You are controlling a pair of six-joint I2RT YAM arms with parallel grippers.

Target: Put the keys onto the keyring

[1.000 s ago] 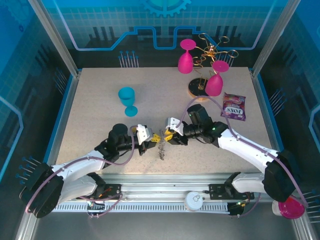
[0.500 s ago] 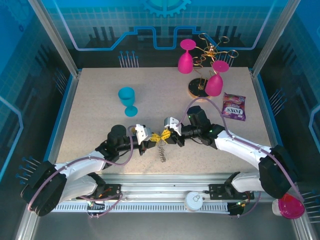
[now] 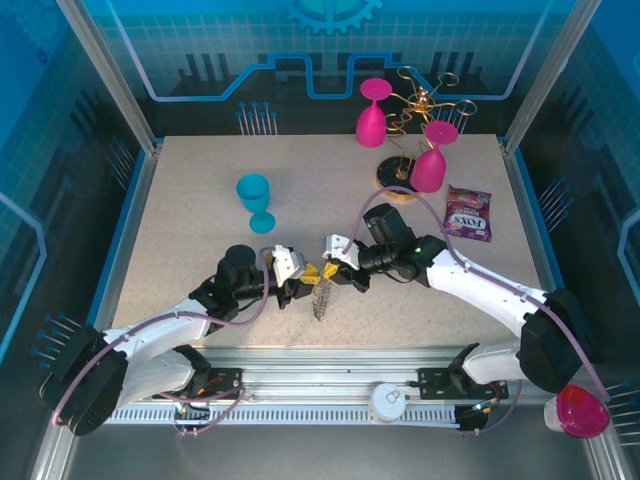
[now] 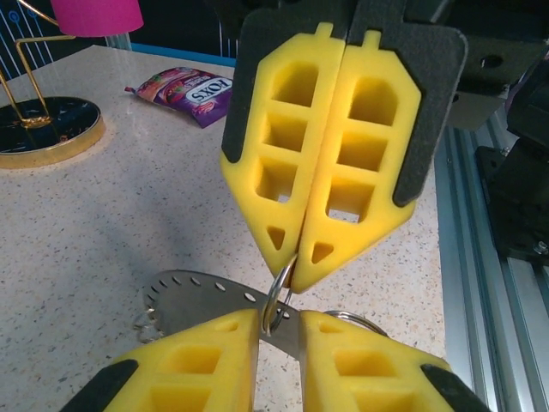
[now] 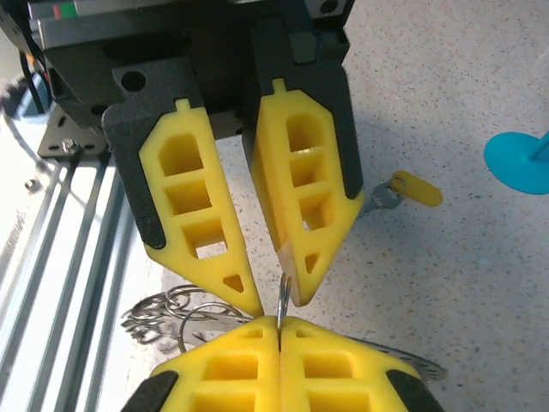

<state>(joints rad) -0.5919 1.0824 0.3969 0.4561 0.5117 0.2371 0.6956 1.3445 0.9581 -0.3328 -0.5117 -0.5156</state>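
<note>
Tip to tip low over the table (image 4: 103,223), the right tool (image 4: 296,270) pinches a loop of the keyring (image 4: 193,296) while the left tool (image 5: 276,302), narrowly parted, straddles it; the key (image 5: 412,190) lies just beside the left tool, blade toward it.

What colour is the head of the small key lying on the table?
The key's head is yellow, clearest in the right wrist view.

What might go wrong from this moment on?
The right gripper pinches a thin wire loop by its fingertips alone, while the left gripper stands open, so the loop may slip out. The yellow key lies on the table, held by neither; the crowded fingertips may bump when one reaches for it.
</note>
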